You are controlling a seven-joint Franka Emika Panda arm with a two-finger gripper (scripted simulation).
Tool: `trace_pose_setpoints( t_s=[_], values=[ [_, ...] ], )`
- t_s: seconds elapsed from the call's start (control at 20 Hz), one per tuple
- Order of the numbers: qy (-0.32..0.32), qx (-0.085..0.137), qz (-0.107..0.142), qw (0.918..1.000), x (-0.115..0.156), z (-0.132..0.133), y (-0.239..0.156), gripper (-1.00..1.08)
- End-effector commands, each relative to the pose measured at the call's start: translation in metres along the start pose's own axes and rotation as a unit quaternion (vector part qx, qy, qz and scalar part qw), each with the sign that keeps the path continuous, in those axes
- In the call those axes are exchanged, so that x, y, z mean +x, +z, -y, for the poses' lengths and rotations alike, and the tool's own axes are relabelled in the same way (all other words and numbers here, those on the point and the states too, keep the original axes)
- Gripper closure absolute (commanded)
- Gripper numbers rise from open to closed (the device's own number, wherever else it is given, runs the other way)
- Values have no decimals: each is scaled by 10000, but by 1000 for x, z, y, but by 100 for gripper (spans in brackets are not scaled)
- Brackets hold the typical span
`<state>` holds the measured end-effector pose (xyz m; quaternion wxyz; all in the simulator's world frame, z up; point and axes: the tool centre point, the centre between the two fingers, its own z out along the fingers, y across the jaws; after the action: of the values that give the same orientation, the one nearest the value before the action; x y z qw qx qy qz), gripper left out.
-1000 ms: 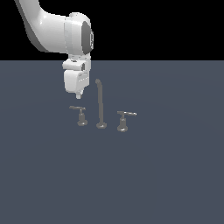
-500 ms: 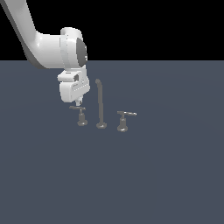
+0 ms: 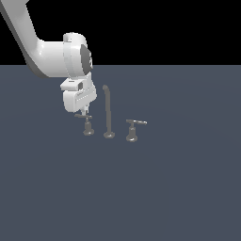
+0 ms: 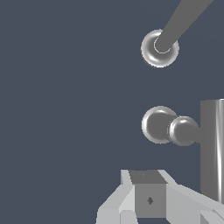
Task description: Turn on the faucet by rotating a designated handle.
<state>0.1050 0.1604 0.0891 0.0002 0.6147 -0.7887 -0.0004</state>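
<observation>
The faucet stands on the grey floor, with a tall thin spout curved at the top on a round base. The handle, a dull grey T-shaped lever on a short post, is on the exterior view's left of the spout. My gripper is shut and empty, and its tip sits right at the handle's crossbar; I cannot tell if it touches. In the wrist view the fingers are together, close to the handle's post and lever bar. The spout's base lies beyond.
A second, slightly larger lever handle with a bright shiny tip stands on the exterior view's right of the spout. The white arm reaches in from the upper left of the exterior view. The dark grey floor spreads all around.
My gripper has come down and slightly towards the exterior view's left, from above the faucet to the dull handle's crossbar. The faucet parts have not visibly moved.
</observation>
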Motion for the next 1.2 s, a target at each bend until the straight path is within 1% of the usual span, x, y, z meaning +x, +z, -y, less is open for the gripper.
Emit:
trace_pose_setpoints(
  t_s=[0.0,0.4,0.45,0.5,1.15],
  values=[
    [0,1,0,10000,-2,-3,0,108],
    [4,3,-1,10000,-19,-31,0,108],
    [4,3,-1,10000,-19,-31,0,108],
    [32,48,-16,10000,-13,-23,0,108],
    [12,15,-5,10000,-11,-61,0,108]
  ],
)
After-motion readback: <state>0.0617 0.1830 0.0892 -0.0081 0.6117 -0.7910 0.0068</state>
